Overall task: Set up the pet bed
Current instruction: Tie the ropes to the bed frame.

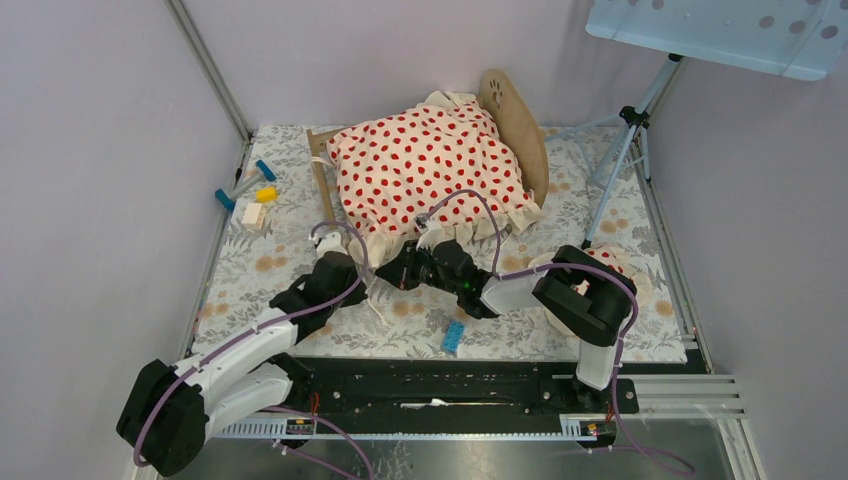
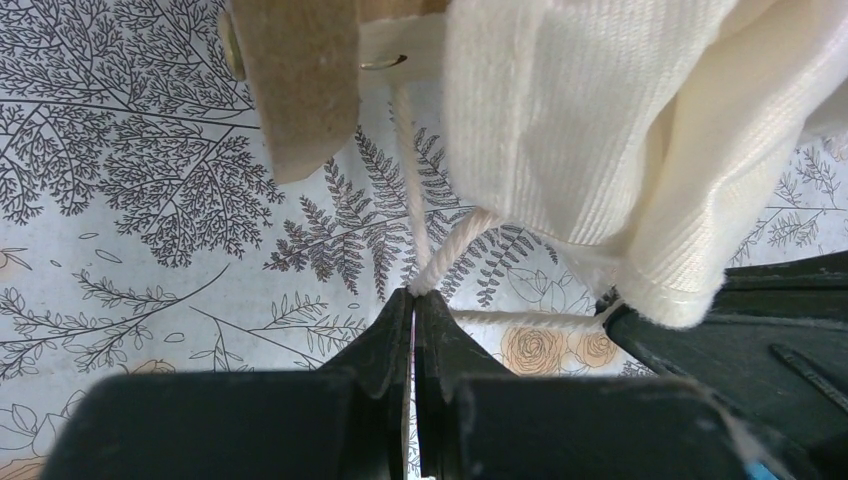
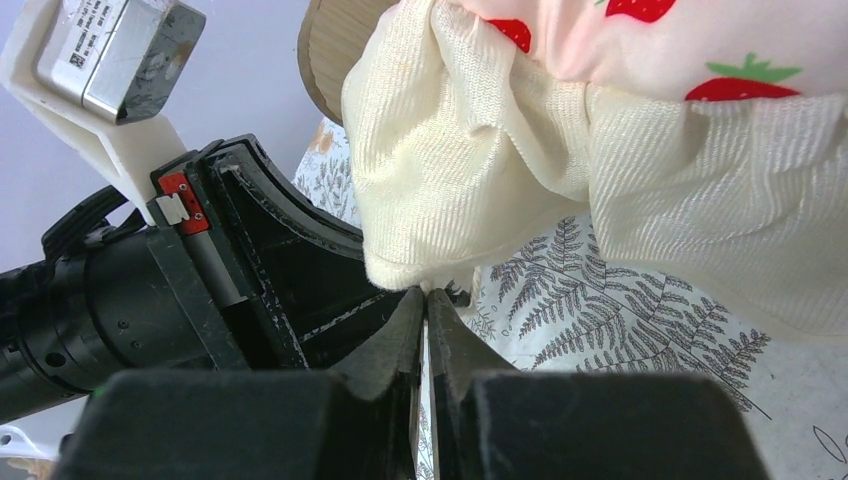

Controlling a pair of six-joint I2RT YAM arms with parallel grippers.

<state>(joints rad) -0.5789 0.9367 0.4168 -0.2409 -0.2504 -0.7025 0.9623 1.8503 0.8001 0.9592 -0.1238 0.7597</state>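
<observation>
The pet bed (image 1: 518, 125) stands at the back middle, its wooden end board rising behind a cream red-dotted blanket (image 1: 430, 165) that covers the mattress. Both grippers meet at the blanket's near edge. My left gripper (image 2: 413, 293) is shut on a white cord (image 2: 450, 245) that runs up to a metal ring beside the bed's wooden leg (image 2: 300, 90). My right gripper (image 3: 425, 292) is shut on white cord by the blanket's cream ruffle (image 3: 470, 150), just right of the left gripper (image 1: 368, 272). A red-dotted pillow (image 1: 608, 257) lies partly hidden behind the right arm.
A blue brick (image 1: 453, 337) lies on the floral mat near the front edge. Small coloured blocks (image 1: 250, 195) sit at the mat's left side. A tripod (image 1: 625, 150) stands at the back right under a pale blue perforated board (image 1: 720, 30).
</observation>
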